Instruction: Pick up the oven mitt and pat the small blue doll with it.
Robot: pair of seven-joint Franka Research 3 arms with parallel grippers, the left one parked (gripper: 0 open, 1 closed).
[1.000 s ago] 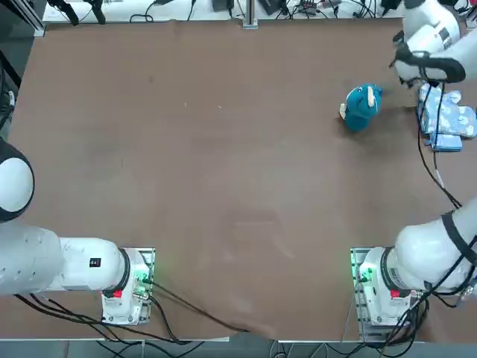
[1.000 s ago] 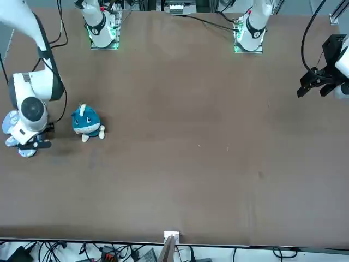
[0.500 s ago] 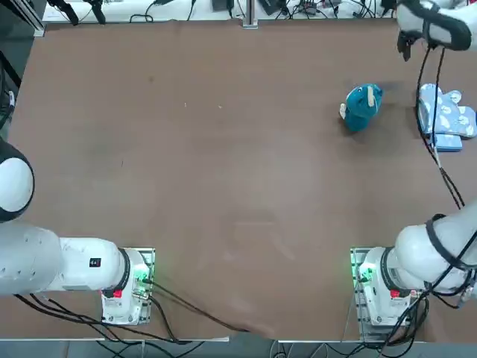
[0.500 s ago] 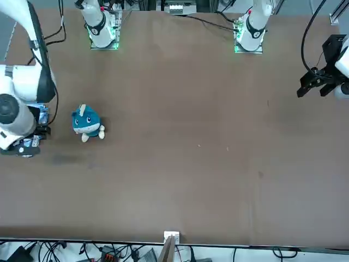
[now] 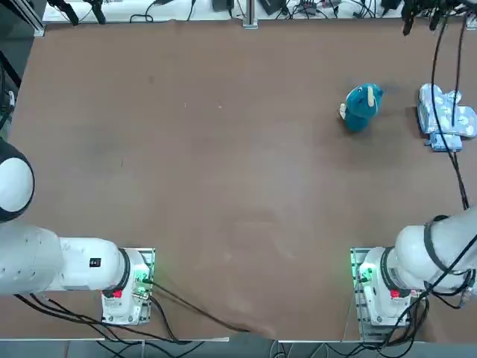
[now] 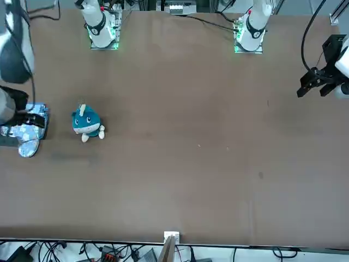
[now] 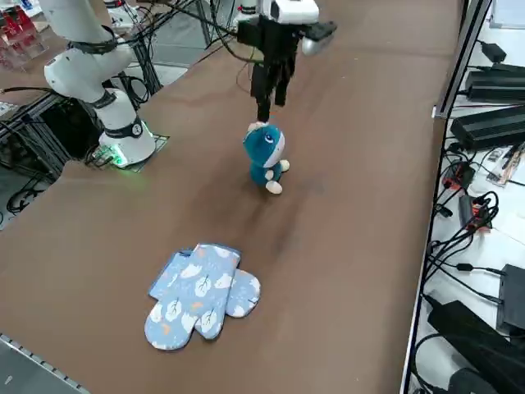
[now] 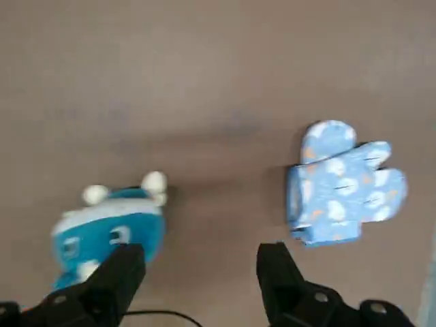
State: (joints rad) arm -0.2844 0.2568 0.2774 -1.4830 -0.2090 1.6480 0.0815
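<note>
The oven mitt (image 7: 201, 291) is pale blue with white leaf prints and lies flat on the brown table, also seen in the top view (image 5: 445, 118), the front view (image 6: 27, 131) and the wrist view (image 8: 344, 184). It looks like two mitts stacked. The small blue doll (image 7: 265, 156) stands a short way from it toward the table's middle (image 5: 362, 106) (image 6: 85, 123) (image 8: 109, 228). My right gripper (image 7: 264, 100) hangs high in the air over the doll's area, well clear of both. Its fingers (image 8: 129, 262) stand open and hold nothing.
The brown table (image 5: 223, 164) stretches wide to the robot's left of the doll. The mitt lies close to the table's right edge (image 7: 49, 361). A black cable (image 5: 447, 89) hangs from my raised arm and crosses over the mitt in the top view.
My right gripper has risen from just over the mitt, open and holding nothing, and drifted toward the table's far edge. The mitt now shows fully. Doll and mitt have not moved.
</note>
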